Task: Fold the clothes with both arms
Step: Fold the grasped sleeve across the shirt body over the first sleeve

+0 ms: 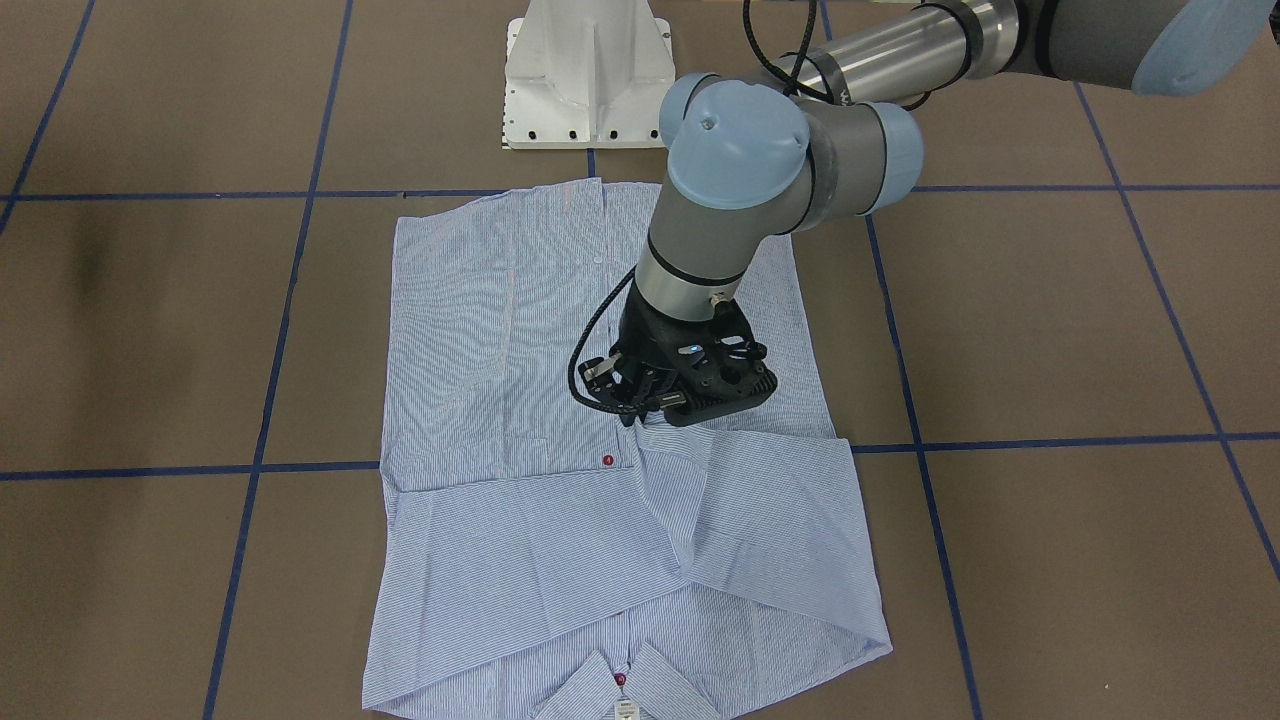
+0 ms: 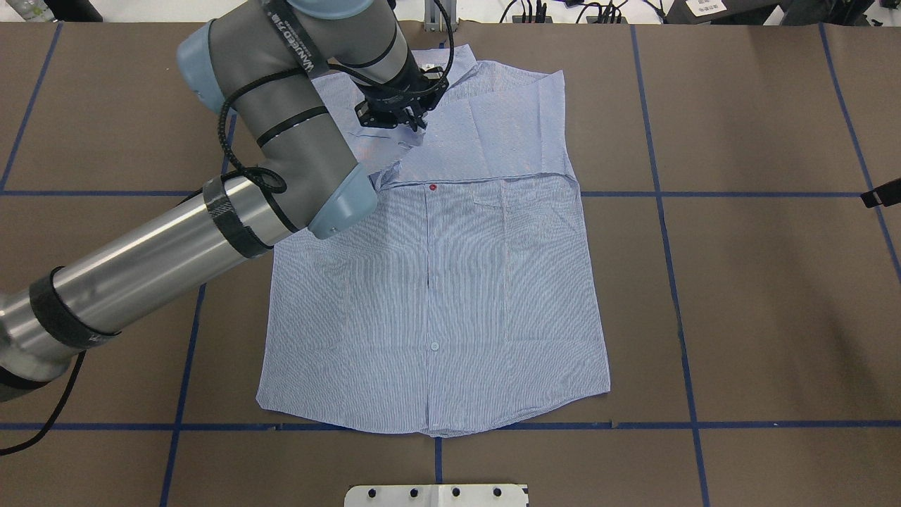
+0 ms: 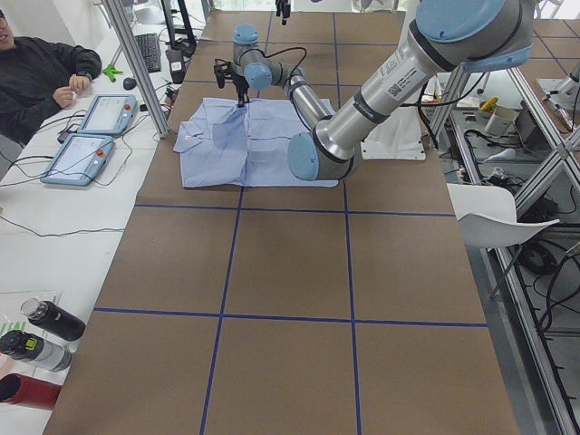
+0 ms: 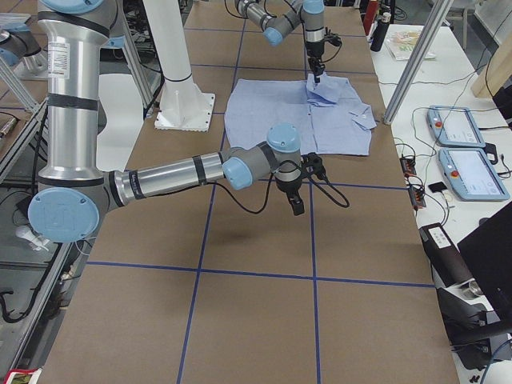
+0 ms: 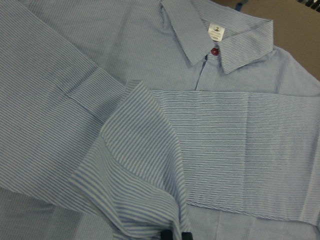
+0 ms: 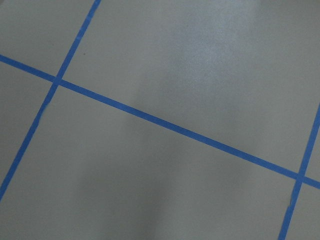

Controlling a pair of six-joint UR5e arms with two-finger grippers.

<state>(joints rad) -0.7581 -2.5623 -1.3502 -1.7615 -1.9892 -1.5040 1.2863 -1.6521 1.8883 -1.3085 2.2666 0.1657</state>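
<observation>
brown table (image 2: pixel 760 282), blue tape grid (image 2: pixel 739 193), striped shirt (image 2: pixel 436 296), white desk (image 3: pixel 36 263) beside

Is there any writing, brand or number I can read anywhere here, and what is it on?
Nothing reads clearly.
White label at the collar of the shirt: a mark and tiny print, too small.
Black strap on the left arm: white lettering, too blurred.
White sticker on the right arm: too small.

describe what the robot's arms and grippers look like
Both the left arm and the right arm are jointed tubes, silver and grey, with round light blue joint caps. Black cables run along them, held by black straps. White lettering marks a strap on the left arm. The left gripper and right gripper are black, two-fingered.
</observation>
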